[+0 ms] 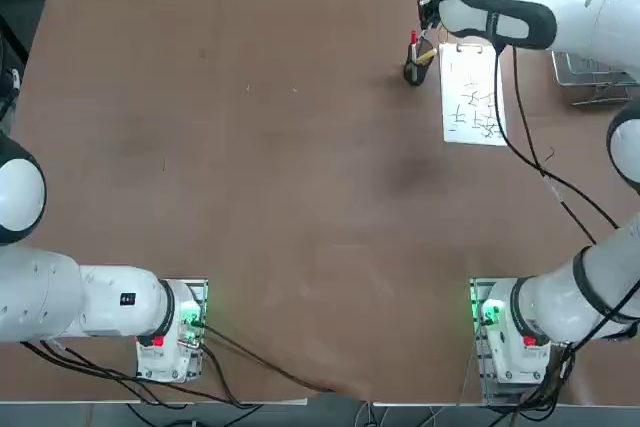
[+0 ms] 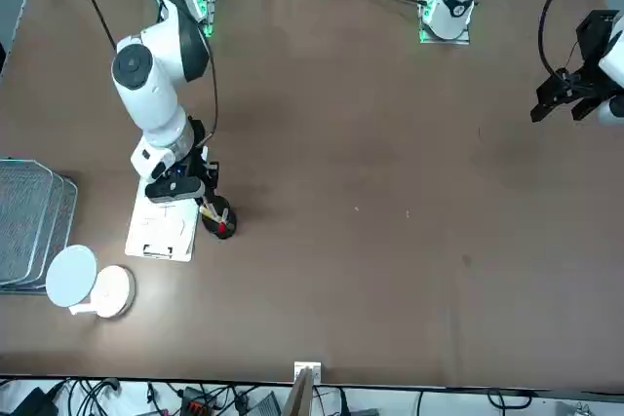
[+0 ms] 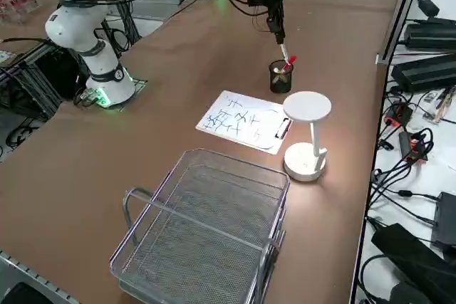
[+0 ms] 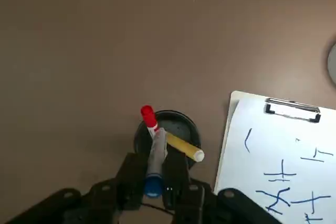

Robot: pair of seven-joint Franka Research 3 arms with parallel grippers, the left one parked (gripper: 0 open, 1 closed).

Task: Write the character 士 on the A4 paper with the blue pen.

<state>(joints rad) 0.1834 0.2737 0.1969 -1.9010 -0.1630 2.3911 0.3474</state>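
From overhead, the A4 paper (image 1: pixel 472 97) lies close to the counter's far edge, towards its right-hand corner. The black pen cup (image 1: pixel 414 72) stands just beside the sheet's left side, and your end effector (image 1: pixel 428 17) hangs over it.

From the front, the end effector (image 2: pixel 190 187) points down at the cup (image 2: pixel 219 219), beside the sheet.

From the right side, the blue pen (image 3: pixel 283 48) hangs thin and nearly upright from the end effector (image 3: pixel 278 30). Its lower end is at the mouth of the cup (image 3: pixel 281 77).

At the wrist, the end effector (image 4: pixel 154 177) is clamped fully on the blue pen (image 4: pixel 156 156). The red-topped pen (image 4: pixel 148 115) and yellow marker (image 4: pixel 184 148) lean in the cup (image 4: pixel 181 127) right against it.

I judge you want a straight vertical lift, so neither neighbour gets dragged out. Then carry the pen over to a blank patch; the paper (image 4: pixel 283 150) is already crowded below its clip (image 4: pixel 292 109). Keep the pen upright and touch down gently.
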